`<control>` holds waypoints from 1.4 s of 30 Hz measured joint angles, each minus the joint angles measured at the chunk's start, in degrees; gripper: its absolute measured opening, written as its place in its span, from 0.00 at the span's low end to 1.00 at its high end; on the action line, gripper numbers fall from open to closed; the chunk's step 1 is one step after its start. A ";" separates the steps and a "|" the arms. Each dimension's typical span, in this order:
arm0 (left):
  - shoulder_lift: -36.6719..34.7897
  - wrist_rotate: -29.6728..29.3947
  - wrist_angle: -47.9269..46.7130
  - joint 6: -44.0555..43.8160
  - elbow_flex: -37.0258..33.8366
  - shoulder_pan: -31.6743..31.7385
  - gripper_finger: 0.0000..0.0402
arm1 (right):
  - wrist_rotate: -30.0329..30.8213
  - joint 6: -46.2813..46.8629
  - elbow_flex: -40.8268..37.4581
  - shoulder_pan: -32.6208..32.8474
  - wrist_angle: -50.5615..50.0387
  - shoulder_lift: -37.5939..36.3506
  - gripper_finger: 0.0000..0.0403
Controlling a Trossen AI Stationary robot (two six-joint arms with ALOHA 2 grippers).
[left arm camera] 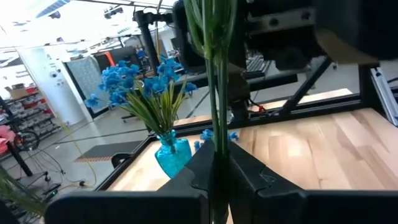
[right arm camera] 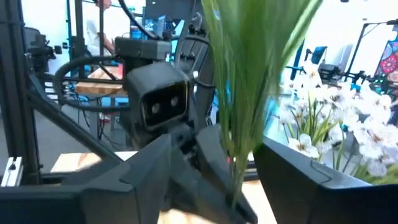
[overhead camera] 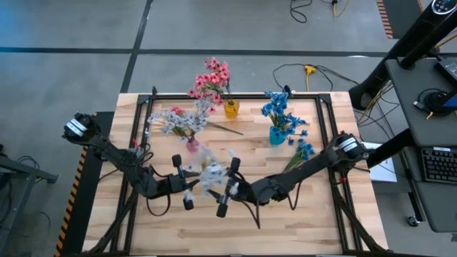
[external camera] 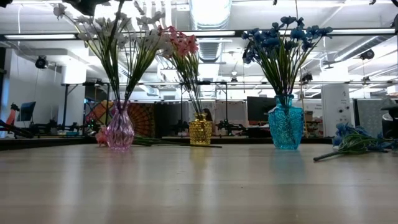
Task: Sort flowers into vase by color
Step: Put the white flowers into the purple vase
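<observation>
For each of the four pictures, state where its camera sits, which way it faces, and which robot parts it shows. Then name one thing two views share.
High: overhead, facing down; both arms, table.
Low: table height, facing level; three vases, no gripper.
Left wrist: facing blue vase; left gripper shut on stem.
Right wrist: facing left arm; right gripper around stem.
Shared: blue vase, low and left wrist.

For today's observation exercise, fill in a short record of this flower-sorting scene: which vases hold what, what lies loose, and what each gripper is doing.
Pink vase: white flowers
Yellow vase: pink flowers
Blue vase: blue flowers
Loose on table: blue sprig lying flat near the right edge
In the air: white sprig, mid-table, between both grippers
Left gripper: shut on the white sprig's stem
Right gripper: fingers on either side of the same stem; grip cannot be told
</observation>
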 joint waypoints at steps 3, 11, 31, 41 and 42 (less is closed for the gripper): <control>0.00 0.09 -0.62 -0.08 -0.02 -0.55 0.02 | -0.08 0.03 0.93 -0.17 -0.23 0.01 0.43; 0.00 -0.23 -0.82 -1.14 -0.09 -1.08 0.02 | -0.10 0.35 1.96 -0.37 -2.24 -0.16 0.09; -24.19 -1.94 -24.77 -7.78 -0.15 -5.89 0.52 | -0.01 10.63 1.57 -2.00 -25.43 -10.92 0.05; -43.13 -2.12 -42.91 -6.03 -0.15 -5.88 0.48 | -2.51 7.99 -3.56 -10.75 -8.07 -4.81 0.05; -44.45 -2.70 -44.95 -6.81 -0.15 -5.89 0.48 | -3.55 7.06 -2.92 -11.58 -6.74 -4.25 0.05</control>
